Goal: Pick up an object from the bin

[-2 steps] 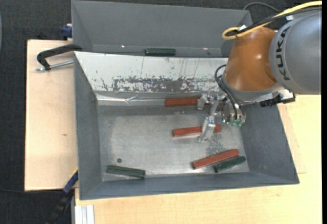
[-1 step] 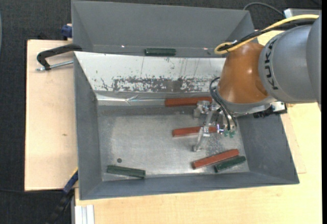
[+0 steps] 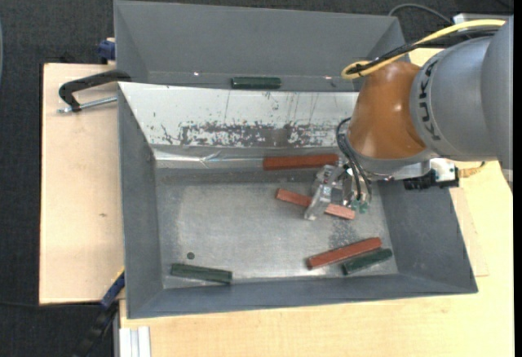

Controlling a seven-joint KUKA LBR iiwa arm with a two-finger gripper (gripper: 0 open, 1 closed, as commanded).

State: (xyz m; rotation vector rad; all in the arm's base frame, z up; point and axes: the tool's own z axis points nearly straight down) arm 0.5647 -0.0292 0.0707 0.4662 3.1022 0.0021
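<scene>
My gripper [image 3: 316, 202] hangs low over the right middle of the bin floor. A short red-brown bar [image 3: 290, 198] lies slanted right beneath it. One end sticks out to the gripper's left and a paler end [image 3: 344, 213] to its right, while the middle is hidden by the gripper. Whether these are one bar or two short pieces cannot be told. Just behind the gripper, a longer red-brown bar [image 3: 297, 161] lies along the foot of the back wall.
A long red bar [image 3: 344, 253] and a dark green bar [image 3: 366, 261] lie side by side at the front right. Another dark green bar [image 3: 201, 273] rests at the front left, with a small dark dot [image 3: 190, 257] beside it. The arm's orange cover overhangs the right wall.
</scene>
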